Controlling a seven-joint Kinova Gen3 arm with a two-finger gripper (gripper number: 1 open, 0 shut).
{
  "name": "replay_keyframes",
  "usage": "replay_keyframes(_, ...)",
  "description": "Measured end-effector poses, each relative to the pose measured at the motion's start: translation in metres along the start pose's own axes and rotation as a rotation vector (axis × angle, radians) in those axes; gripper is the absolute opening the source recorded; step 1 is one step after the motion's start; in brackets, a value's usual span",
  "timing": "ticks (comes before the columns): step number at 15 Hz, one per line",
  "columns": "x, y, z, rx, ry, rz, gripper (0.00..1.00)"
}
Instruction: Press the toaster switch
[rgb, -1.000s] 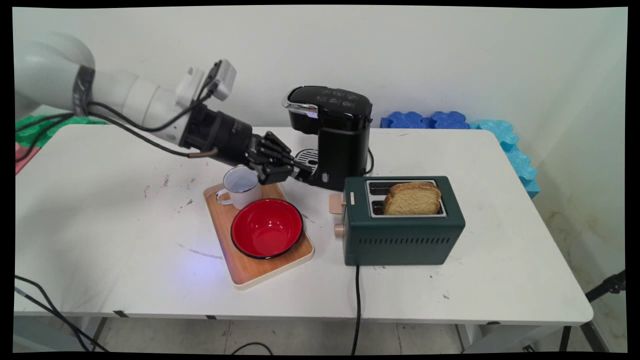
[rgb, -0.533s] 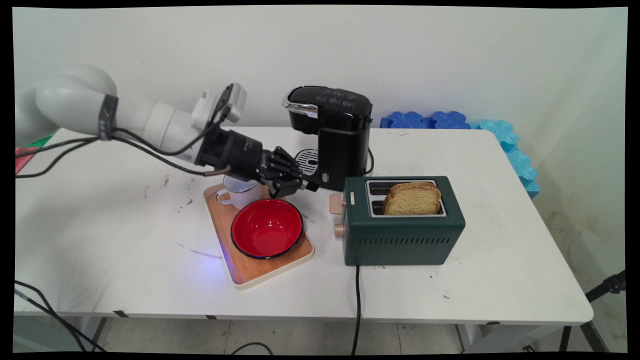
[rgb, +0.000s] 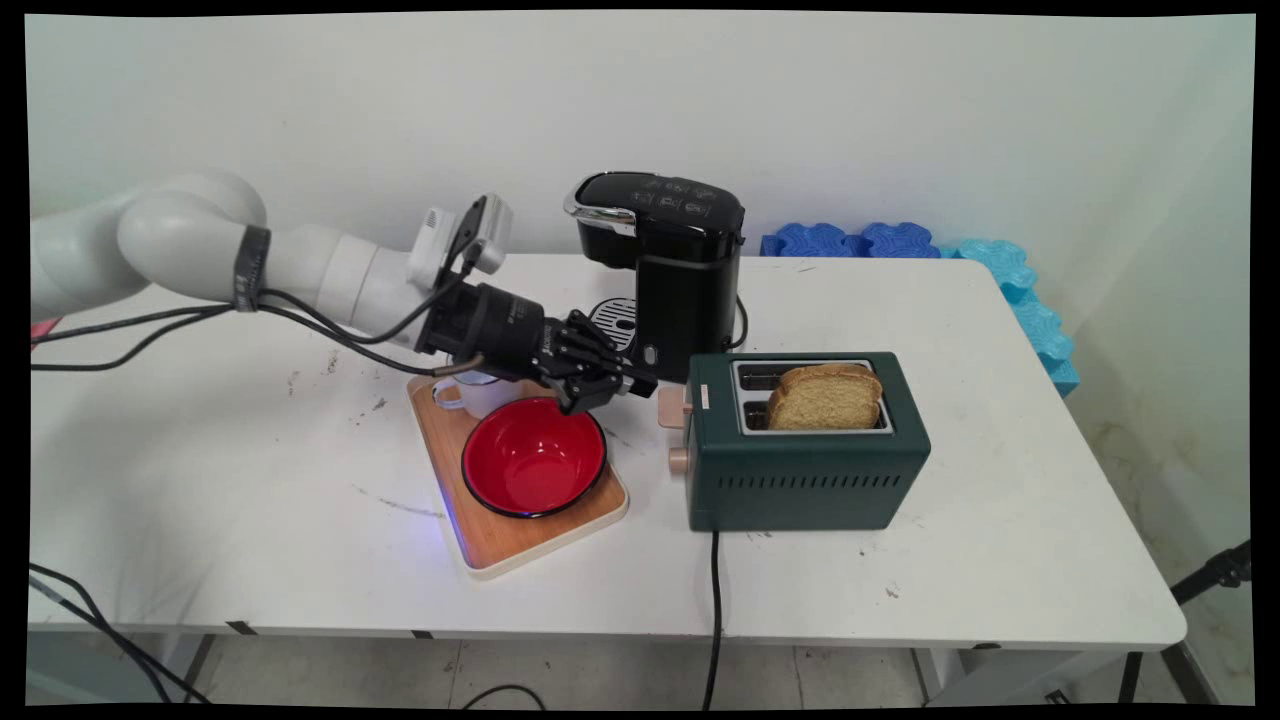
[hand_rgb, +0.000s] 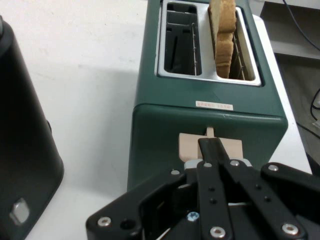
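The gripper (hand_rgb: 215, 145), jaws pressed together, is hovering just beside the lever (hand_rgb: 211, 146) on the green toaster (rgb: 805, 470) holding the bread (rgb: 825, 398); an off-centre push is risking slipping off and shoving the toaster along the surface (rgb: 900, 580).

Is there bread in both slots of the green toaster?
No. In the hand view, one slot of the toaster holds the bread slice; the other is empty.

Green toaster (rgb: 805, 470) (hand_rgb: 210, 100), bread slice (rgb: 826, 397) (hand_rgb: 223, 37) upright in slot.
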Motion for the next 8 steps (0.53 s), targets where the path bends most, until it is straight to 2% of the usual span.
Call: replay_keyframes(8,-0.012,-0.002,0.017,-0.005,0.016,0.02,0.0)
